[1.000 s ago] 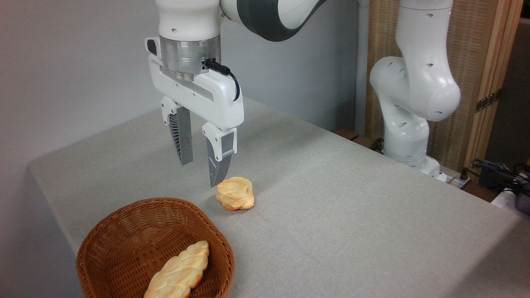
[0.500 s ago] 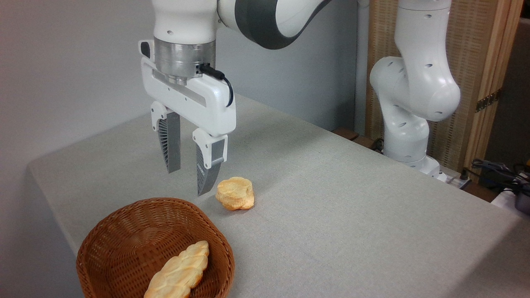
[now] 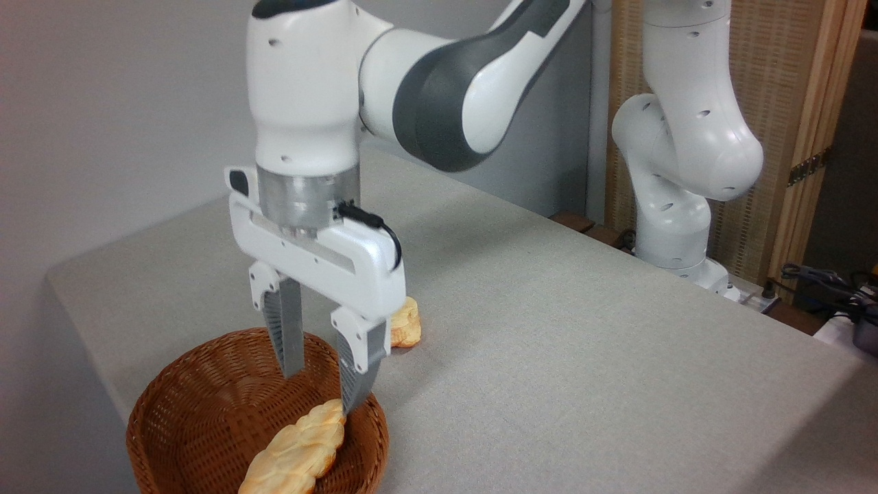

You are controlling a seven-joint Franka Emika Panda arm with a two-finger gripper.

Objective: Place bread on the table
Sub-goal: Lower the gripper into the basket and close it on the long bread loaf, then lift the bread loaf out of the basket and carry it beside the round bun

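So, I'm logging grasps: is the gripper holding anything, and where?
Nothing held. The open gripper hangs over the bread in the basket, fingers not closed on it.

- We count one braided bread [image 3: 296, 451].
- We count one round bun [image 3: 406, 323], partly hidden.
- We count one wicker basket [image 3: 199, 412].
- We count one table [image 3: 583, 357].
- We count one arm [image 3: 686, 151] with one gripper [image 3: 322, 391].

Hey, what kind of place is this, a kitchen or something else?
Probably a robotics lab or test room, not a kitchen: a robot arm is mounted beside a cloth-covered table, cables lie at the right, and the only food items are the bread in a basket and a bun.
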